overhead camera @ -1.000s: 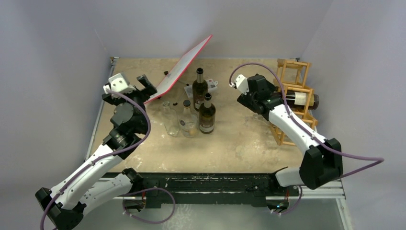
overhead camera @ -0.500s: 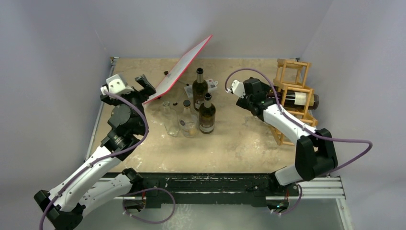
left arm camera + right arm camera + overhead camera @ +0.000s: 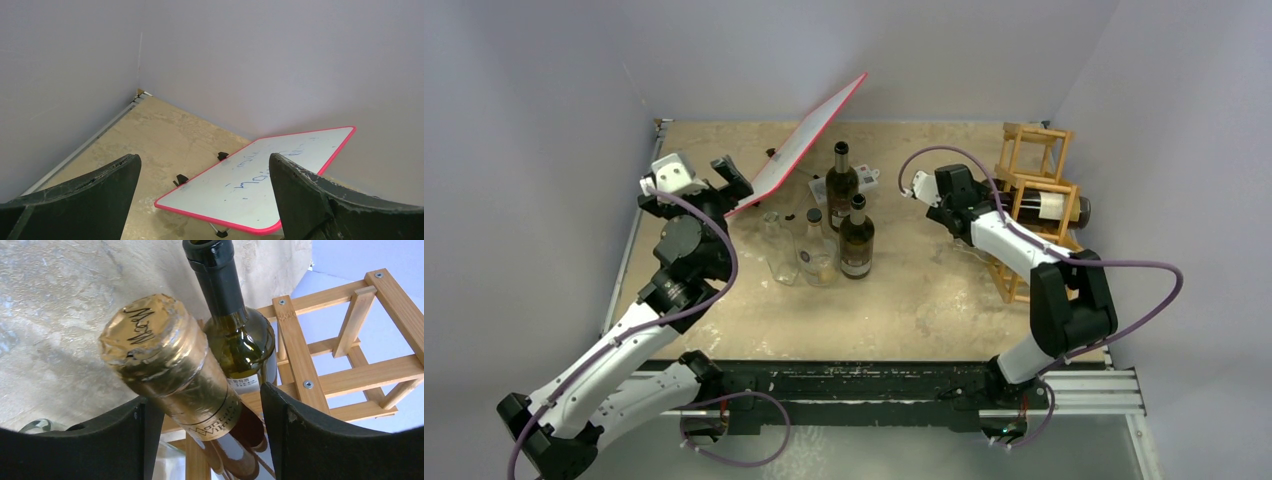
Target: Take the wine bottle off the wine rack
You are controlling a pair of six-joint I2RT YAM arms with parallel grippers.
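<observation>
Straddling the foil neck of the wine bottle [image 3: 165, 360]: right claw [image 3: 202, 400], jaws part-open, gap on one side, not clamped. Bottle lies in the wine rack [image 3: 350, 375]; removal all to do. Left claw [image 3: 204, 160] wide, empty.

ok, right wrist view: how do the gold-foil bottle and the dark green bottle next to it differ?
Top: the gold-foil bottle is sealed under crinkled foil; the dark green bottle has a black neck and looks uncorked.
Position: the gold-foil bottle's neck sits between the fingers of the right gripper; the dark green bottle lies beyond them, ungripped.
Shared: both lie in the wine rack, necks pointing out toward the camera.
</observation>
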